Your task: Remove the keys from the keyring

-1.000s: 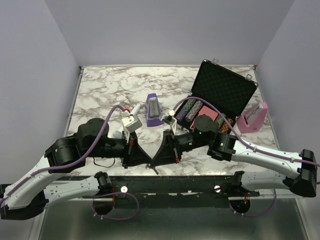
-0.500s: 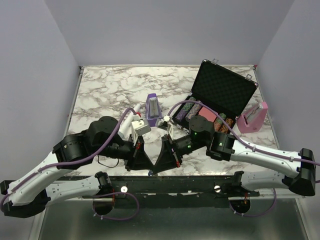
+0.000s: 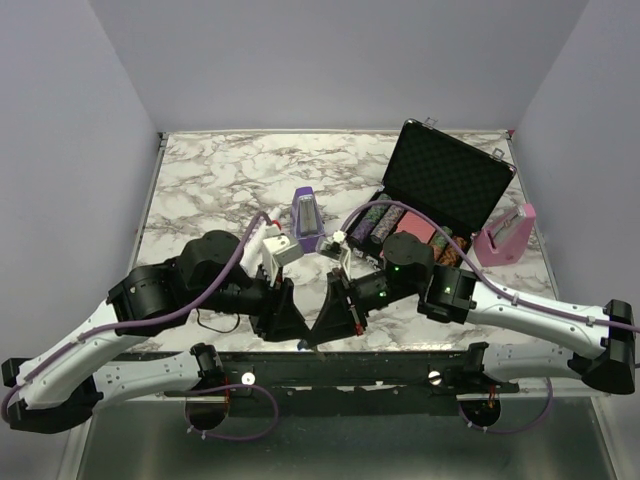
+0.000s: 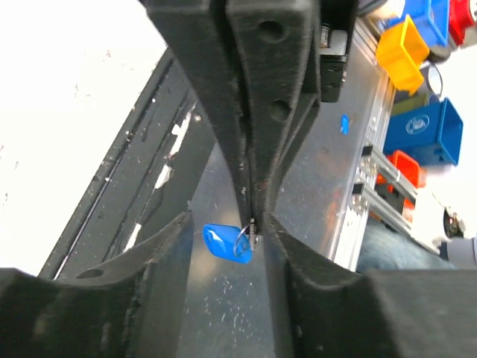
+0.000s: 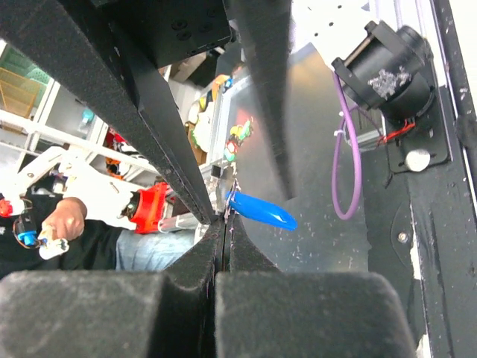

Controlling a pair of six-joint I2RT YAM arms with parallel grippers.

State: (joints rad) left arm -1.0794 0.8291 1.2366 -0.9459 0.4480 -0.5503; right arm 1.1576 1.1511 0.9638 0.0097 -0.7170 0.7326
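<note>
My right gripper (image 5: 223,221) is shut on a thin silver keyring (image 4: 244,240) that carries a blue tag (image 4: 222,242). A small metal piece (image 4: 253,230) sits pinched at the right gripper's tips; I cannot tell whether it is one of the keys. My left gripper (image 4: 225,224) stands open, its two fingers on either side of the ring and tag, touching neither. In the top view both grippers, left (image 3: 293,333) and right (image 3: 316,338), meet tip to tip over the table's near edge, with the blue tag (image 3: 301,345) a speck between them.
A purple metronome (image 3: 306,221) stands behind the grippers at mid-table. An open black case (image 3: 445,185) with patterned items lies at the back right, a pink metronome (image 3: 505,235) beside it. The metal frame rail (image 3: 330,362) runs just below the grippers.
The left gripper has opened from shut. Both grippers have shifted a little right and toward the table's near edge, staying tip to tip. The right gripper stays shut.
</note>
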